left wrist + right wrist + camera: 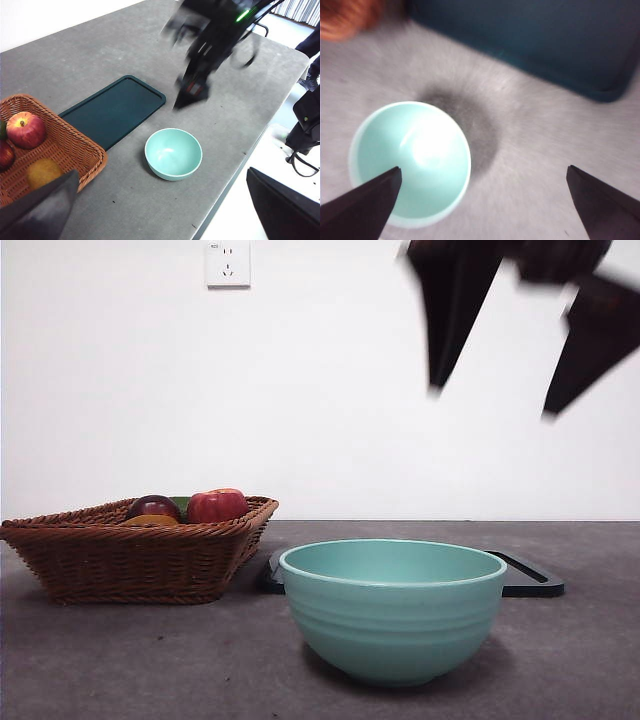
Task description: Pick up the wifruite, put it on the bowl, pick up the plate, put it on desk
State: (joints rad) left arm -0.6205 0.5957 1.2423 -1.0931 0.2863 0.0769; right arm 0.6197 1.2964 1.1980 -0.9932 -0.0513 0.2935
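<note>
Meanwhile, the right pincer (490, 405) is seen spread wide, empty, above the bowl (392, 610); the wifruite (43, 172) is left well apart in the basket (75, 150).

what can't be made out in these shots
- Wifruite: front view shows only a sliver above the basket wall; left wrist view cuts it off at the left edge.
- Right gripper: motion-blurred in front and left wrist views.
- Dark tray: mostly hidden behind the bowl in front view.
- Left gripper: only jaw tips show, cut by the edge.
</note>
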